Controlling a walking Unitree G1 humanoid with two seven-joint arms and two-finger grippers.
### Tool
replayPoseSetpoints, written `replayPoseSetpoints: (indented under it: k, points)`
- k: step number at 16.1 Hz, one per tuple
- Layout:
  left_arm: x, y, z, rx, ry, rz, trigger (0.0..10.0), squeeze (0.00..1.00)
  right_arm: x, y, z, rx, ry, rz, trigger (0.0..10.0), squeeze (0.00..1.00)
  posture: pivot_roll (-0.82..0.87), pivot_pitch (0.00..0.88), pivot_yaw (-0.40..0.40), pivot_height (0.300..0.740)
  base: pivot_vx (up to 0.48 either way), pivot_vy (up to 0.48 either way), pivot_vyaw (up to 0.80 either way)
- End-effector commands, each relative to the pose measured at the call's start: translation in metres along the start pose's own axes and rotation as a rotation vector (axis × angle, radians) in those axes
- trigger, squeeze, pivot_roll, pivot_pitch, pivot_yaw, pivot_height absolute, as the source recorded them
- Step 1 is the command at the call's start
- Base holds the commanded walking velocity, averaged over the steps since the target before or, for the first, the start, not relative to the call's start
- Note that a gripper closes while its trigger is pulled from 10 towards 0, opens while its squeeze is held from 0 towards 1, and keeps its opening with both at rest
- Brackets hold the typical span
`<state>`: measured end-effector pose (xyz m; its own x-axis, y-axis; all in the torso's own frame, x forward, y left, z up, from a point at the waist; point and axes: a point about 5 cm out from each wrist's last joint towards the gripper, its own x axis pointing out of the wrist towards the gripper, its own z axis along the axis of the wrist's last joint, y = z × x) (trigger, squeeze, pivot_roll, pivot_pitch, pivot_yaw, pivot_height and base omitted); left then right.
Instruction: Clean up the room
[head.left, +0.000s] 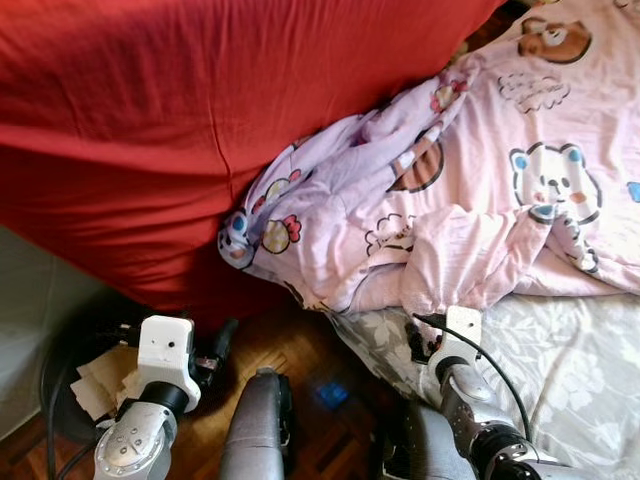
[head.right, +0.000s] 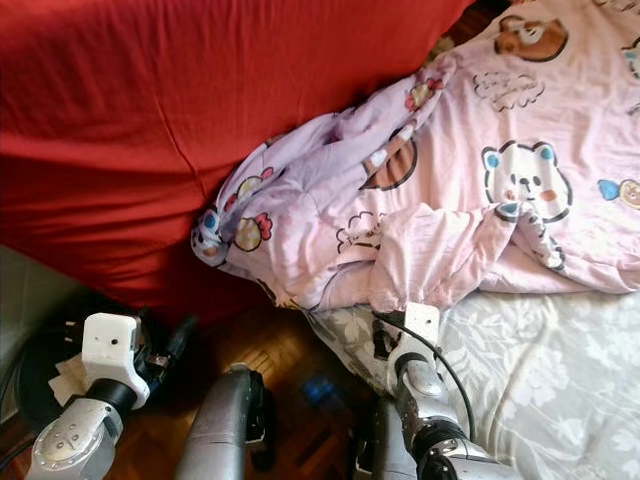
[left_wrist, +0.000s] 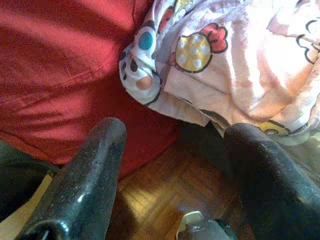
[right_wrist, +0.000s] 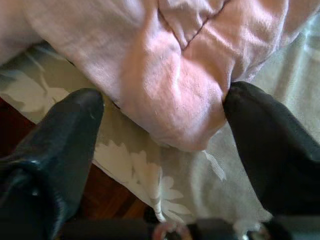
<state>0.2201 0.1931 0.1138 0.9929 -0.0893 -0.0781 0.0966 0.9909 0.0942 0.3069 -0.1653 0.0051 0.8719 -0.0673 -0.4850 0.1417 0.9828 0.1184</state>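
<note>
A pink quilt (head.left: 480, 190) printed with cartoon bears lies rumpled across the bed, its bunched edge spilling over the side toward the wooden floor (head.left: 300, 350), and beside it a big red cover (head.left: 180, 130) drapes down over a separate piece of furniture. Under the quilt, a grey sheet with a pale flower pattern (head.left: 560, 380) covers the mattress. The right gripper (right_wrist: 165, 120) is at the mattress edge with its fingers (right_wrist: 65, 135) spread wide on either side of a thick pink fold of the quilt; one tip looks to touch the cloth, but the fold is not pinched. The left gripper (left_wrist: 175, 165) hangs lower, over the wooden floor near the bottom of the red cover, its two black fingers (left_wrist: 90, 170) parted with nothing between them, pointing toward the hanging corner of the quilt where a spotted yellow figure is printed. Off to the robot's left, on the floor by the red cover, sits a dark round thing with pale scraps of paper (head.left: 95, 385) on it; I cannot tell what it is.
</note>
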Motion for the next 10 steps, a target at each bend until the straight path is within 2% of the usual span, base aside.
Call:
replayPoseSetpoints:
  k: [1, 5, 10]
  points:
    - [-0.008, 0.001, -0.004, -0.004, 0.04, 0.002, 10.0, 0.0, -0.005, -0.005, -0.02, -0.007, 0.078, -0.019, 0.0, 0.0, 0.3, 0.437, 0.031, 0.655, 0.0, 0.0, 0.0]
    - [-0.014, -0.001, -0.004, -0.012, 0.062, 0.009, 10.0, 0.0, -0.004, -0.017, -0.015, -0.009, 0.068, -0.062, 0.0, 0.0, 0.29, 0.448, 0.032, 0.655, 0.0, 0.0, 0.0]
    - [-0.015, -0.002, -0.003, -0.016, 0.07, 0.008, 10.0, 0.0, -0.002, -0.018, -0.006, -0.045, 0.047, -0.054, 0.0, 0.0, 0.29, 0.459, 0.037, 0.655, 0.0, 0.0, 0.0]
